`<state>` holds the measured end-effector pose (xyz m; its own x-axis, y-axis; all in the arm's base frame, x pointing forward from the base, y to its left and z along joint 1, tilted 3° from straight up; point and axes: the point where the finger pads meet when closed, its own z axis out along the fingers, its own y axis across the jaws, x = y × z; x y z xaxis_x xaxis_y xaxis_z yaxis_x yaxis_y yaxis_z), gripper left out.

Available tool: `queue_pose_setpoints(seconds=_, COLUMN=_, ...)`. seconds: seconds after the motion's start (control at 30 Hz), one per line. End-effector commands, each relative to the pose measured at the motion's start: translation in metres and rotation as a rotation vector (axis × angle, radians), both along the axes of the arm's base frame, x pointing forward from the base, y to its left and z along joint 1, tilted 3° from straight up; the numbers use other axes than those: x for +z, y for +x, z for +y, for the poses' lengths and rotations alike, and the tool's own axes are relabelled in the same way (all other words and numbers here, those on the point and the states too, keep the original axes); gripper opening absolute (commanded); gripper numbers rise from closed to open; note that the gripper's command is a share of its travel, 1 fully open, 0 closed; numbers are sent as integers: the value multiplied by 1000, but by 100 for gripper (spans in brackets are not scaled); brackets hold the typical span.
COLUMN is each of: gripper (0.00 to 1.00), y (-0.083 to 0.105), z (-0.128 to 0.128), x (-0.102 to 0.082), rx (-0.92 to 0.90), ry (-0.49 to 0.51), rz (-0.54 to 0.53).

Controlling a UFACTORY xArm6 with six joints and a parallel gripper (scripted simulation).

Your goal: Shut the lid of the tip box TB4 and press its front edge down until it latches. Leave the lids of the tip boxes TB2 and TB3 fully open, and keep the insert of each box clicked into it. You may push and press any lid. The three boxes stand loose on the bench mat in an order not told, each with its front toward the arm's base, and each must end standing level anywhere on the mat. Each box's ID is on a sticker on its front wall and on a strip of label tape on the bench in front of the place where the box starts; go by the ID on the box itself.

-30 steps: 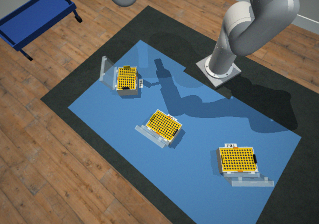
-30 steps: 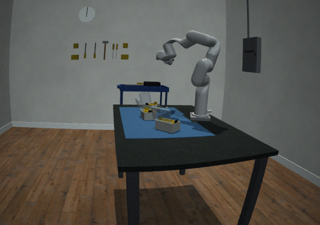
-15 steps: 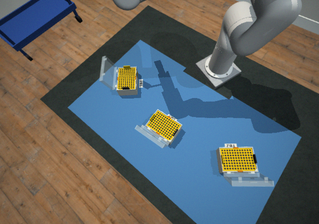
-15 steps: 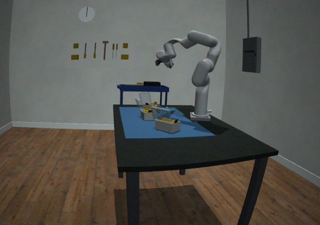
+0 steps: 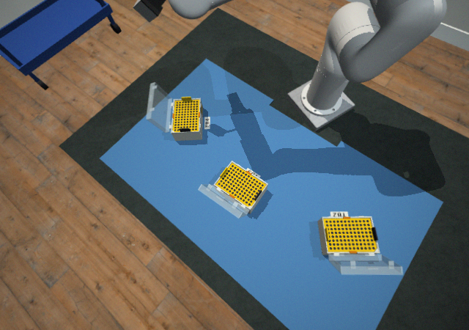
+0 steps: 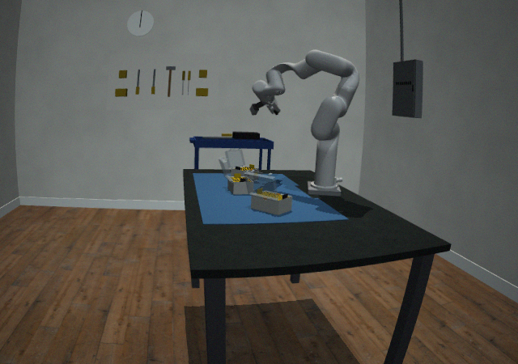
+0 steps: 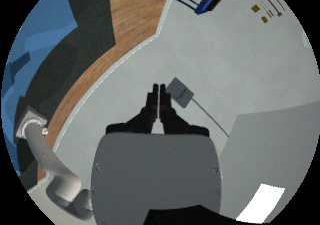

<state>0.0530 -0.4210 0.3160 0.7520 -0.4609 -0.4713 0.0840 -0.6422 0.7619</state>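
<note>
Wrist view has the gripper (image 7: 159, 105) with fingers pressed together on nothing, aimed at the far wall, high above the blue mat (image 5: 182, 190) where, in the top view, three open-lidded tip boxes (image 5: 239, 184) sit well below, their sticker IDs too small to tell TB4.

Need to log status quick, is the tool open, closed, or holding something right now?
Tool: closed, holding nothing, raised high above the bench.
</note>
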Motion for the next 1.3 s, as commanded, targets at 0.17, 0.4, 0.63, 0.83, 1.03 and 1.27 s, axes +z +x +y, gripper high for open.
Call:
queue_pose_setpoints(seconds=0.17, gripper=0, y=14, z=18, x=-20, rx=80, ry=183, rz=23)
queue_pose_setpoints(seconds=0.4, gripper=0, y=25, z=32, x=-34, rx=151, ry=311, rz=38)
queue_pose_setpoints(seconds=0.63, gripper=0, y=36, z=47, x=-49, rx=231, ry=433, rz=52)
queue_pose_setpoints(seconds=0.83, gripper=0, y=46, z=60, x=-59, rx=305, ry=532, rz=62)
queue_pose_setpoints(seconds=1.03, gripper=0, y=59, z=76, x=-72, rx=400, ry=644, rz=72)
queue_pose_setpoints(seconds=1.27, gripper=0, y=69, z=89, x=-81, rx=486, ry=732, rz=79)
